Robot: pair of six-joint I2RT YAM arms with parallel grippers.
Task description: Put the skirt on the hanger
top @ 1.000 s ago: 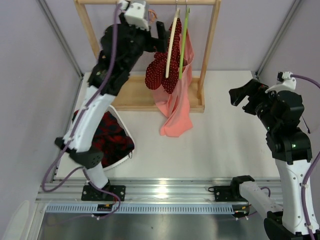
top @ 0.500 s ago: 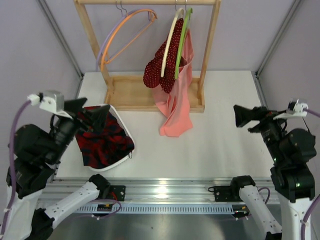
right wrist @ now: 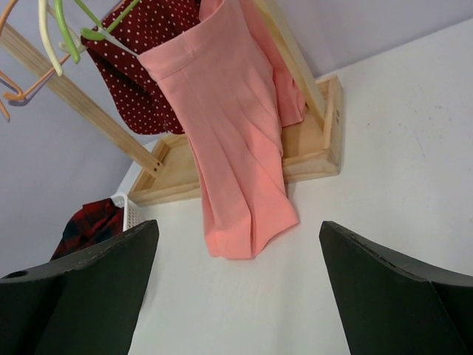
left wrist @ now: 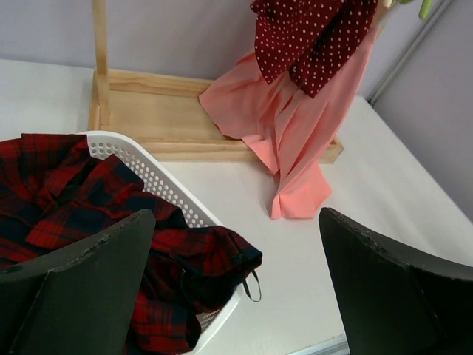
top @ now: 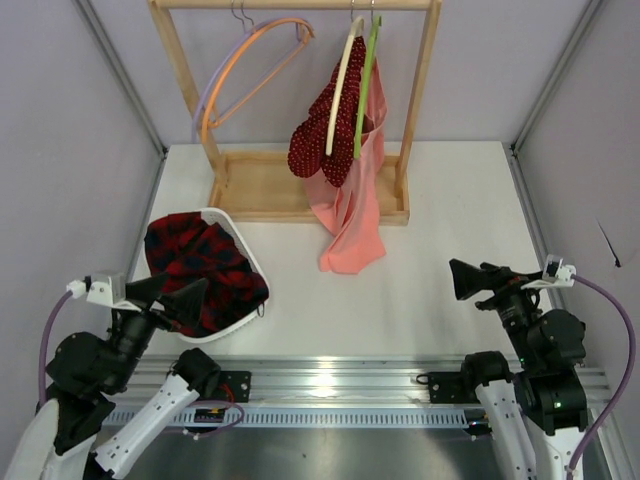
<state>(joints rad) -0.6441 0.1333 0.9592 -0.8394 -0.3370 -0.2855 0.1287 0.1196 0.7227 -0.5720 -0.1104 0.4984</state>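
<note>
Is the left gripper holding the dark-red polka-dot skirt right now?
No: the left gripper has open, empty jaws, and the dark-red polka-dot skirt hangs up on the wooden clothes rack.

Lab: grey partitions [top: 70, 150], aluminium rail [top: 340, 378].

Pale lilac walls [top: 60, 150], white tbl [top: 450, 230], wooden rack [top: 262, 188] at back, alu rail [top: 330, 375] near edge.

Dark-red skirt [top: 318, 138], tiny white dots — hangs bunched and folded on hanger [top: 343, 88], hem loose below. Cream curved hanger, silver hook over wooden rail [top: 300, 4] — hangs steeply tilted, upper arm bare, lower end outside skirt cloth.
</note>
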